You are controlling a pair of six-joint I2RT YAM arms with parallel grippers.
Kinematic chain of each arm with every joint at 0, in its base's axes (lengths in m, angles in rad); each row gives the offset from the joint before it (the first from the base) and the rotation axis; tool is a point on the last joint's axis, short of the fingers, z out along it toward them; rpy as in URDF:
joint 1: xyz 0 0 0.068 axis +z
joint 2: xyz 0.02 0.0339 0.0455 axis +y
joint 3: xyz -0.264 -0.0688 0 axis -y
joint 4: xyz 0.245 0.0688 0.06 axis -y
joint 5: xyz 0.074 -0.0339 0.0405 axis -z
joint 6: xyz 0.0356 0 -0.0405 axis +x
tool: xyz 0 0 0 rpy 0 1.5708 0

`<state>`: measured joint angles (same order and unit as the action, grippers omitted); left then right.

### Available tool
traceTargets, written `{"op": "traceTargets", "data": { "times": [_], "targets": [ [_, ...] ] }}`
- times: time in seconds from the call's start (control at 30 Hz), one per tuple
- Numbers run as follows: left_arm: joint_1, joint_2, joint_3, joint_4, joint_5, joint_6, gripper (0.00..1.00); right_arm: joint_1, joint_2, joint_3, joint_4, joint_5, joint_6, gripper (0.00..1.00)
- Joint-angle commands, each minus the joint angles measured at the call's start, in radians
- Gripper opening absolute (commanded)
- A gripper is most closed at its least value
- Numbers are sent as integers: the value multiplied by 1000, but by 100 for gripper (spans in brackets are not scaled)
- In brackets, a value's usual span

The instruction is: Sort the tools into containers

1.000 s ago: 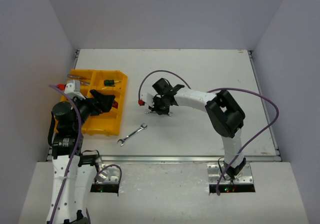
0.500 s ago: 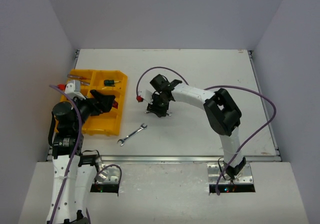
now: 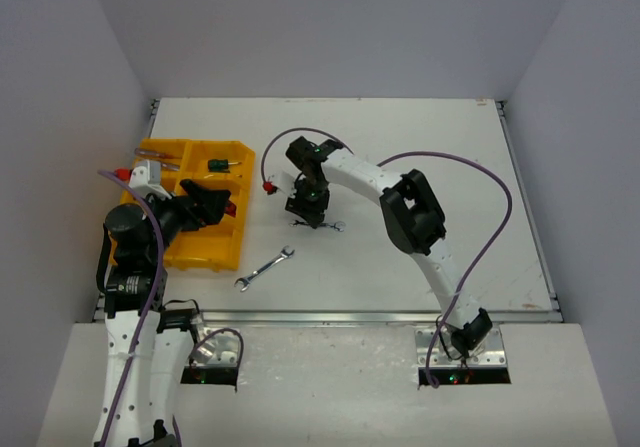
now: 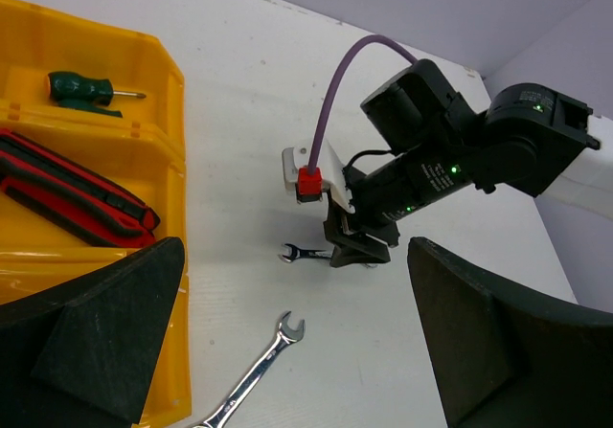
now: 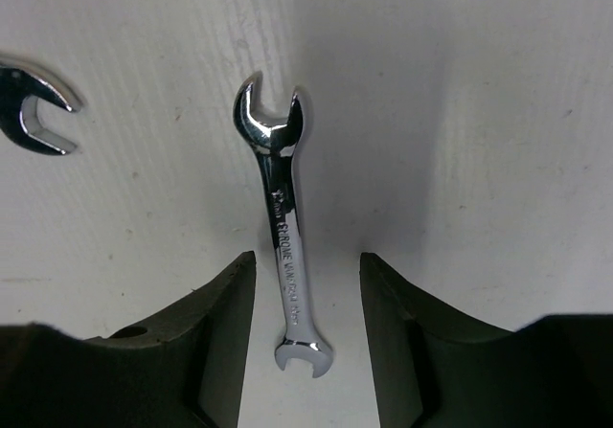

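Top external view: the right gripper (image 3: pixel 308 211) points down at the table (image 3: pixel 420 157), to the right of the yellow tray (image 3: pixel 212 259). The left gripper (image 3: pixel 213 205) hovers over that tray, spread wide and empty. A longer wrench (image 3: pixel 264 269) lies nearer the bases.

Left wrist view: red-handled pliers (image 4: pixel 77 191) and a green screwdriver (image 4: pixel 84 87) lie in separate compartments.

Right wrist view: the small wrench (image 5: pixel 280 219) lies flat on the table between the parted fingers (image 5: pixel 201 351), touching neither. For a good grip, I judge, close squarely on the middle of the shank with the pads low against the table, so the thin steel neither pivots nor slips.
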<state>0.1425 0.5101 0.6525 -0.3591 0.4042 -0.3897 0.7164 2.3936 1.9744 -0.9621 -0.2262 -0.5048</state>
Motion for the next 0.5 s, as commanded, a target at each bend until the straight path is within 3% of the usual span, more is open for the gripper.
{"op": "traceTargets", "data": {
  "times": [0.0, 0.23, 0.47],
  "targets": [
    [-13, -6, -10, 57, 14, 8, 100, 12, 18, 28, -63, 5, -20, 46],
    [-14, -4, -10, 59, 20, 8, 100, 21, 64, 6, -65, 61, -28, 44],
    [-15, -4, -10, 60, 24, 8, 100, 61, 80, -40, 45, 113, -23, 29]
  ]
}}
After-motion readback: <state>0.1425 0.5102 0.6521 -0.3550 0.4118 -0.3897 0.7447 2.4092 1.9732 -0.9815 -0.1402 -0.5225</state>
